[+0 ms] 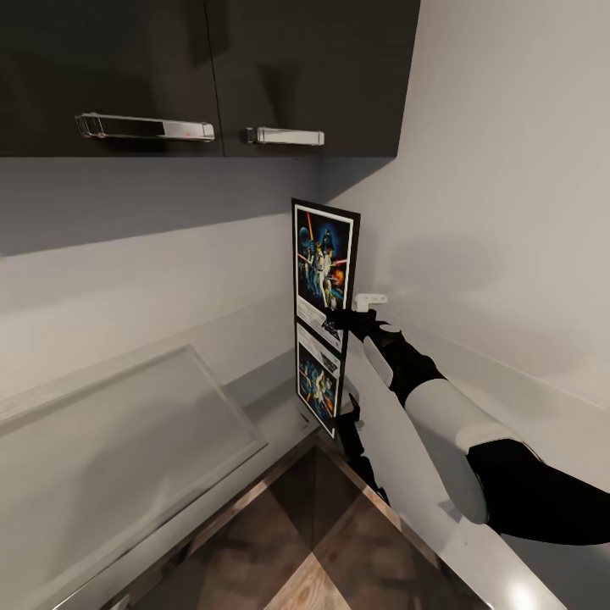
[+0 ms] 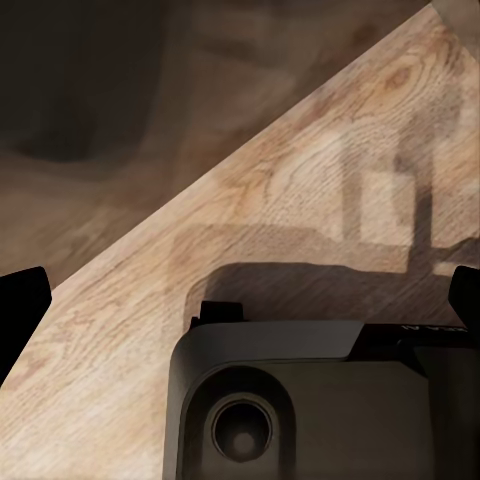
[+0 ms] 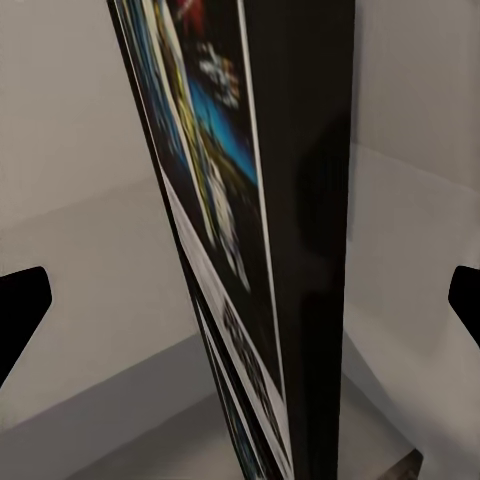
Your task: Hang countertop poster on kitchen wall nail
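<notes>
The poster (image 1: 323,265) stands upright in the wall corner, its lower edge on the glossy kitchen countertop (image 1: 280,407), which mirrors it. The right gripper (image 1: 346,322) reaches its bottom strip; grip state indeterminate. A white wall bracket (image 1: 371,299) sits just behind.
</notes>
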